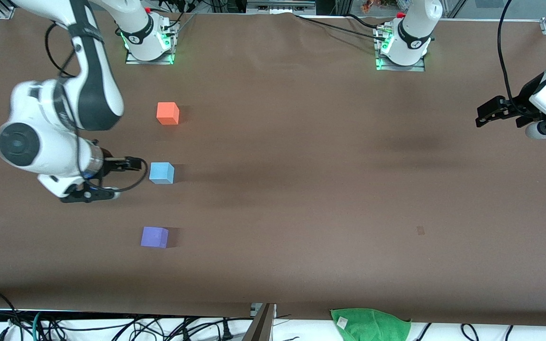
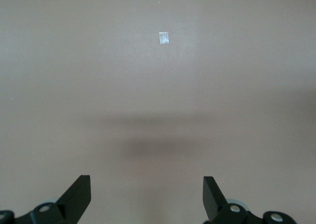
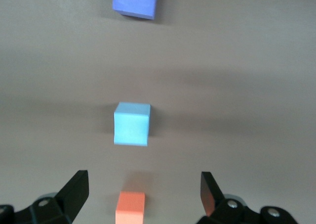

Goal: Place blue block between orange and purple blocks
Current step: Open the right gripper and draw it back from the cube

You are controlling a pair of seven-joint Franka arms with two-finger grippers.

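The table (image 1: 301, 189) carries two arms and three cubes, and the cubes already stand in one line near the right arm's end: the orange block (image 1: 168, 113) farthest from the front camera, the blue block (image 1: 161, 173) in the middle, the purple block (image 1: 154, 237) nearest. The blue one sits free on the cloth, touching neither neighbour, roughly midway between them. As cubes, they have no long axis to favour.

The right gripper (image 1: 96, 189) is up in the air beside the blue block, toward the right arm's end of the table. Its fingers (image 3: 76, 189) are spread wide and hold nothing; in the right wrist view all three cubes line up within the gap. This is by far the closer arm to the row.

The left gripper (image 1: 493, 113) waits at the left arm's end, well apart from the cubes, jaws wide and empty over bare cloth.

The placement looks done; I judge little remains beyond drawing the right arm away.

Count: one orange, one blue, one purple; one green cloth (image 1: 370, 324) at the front edge.
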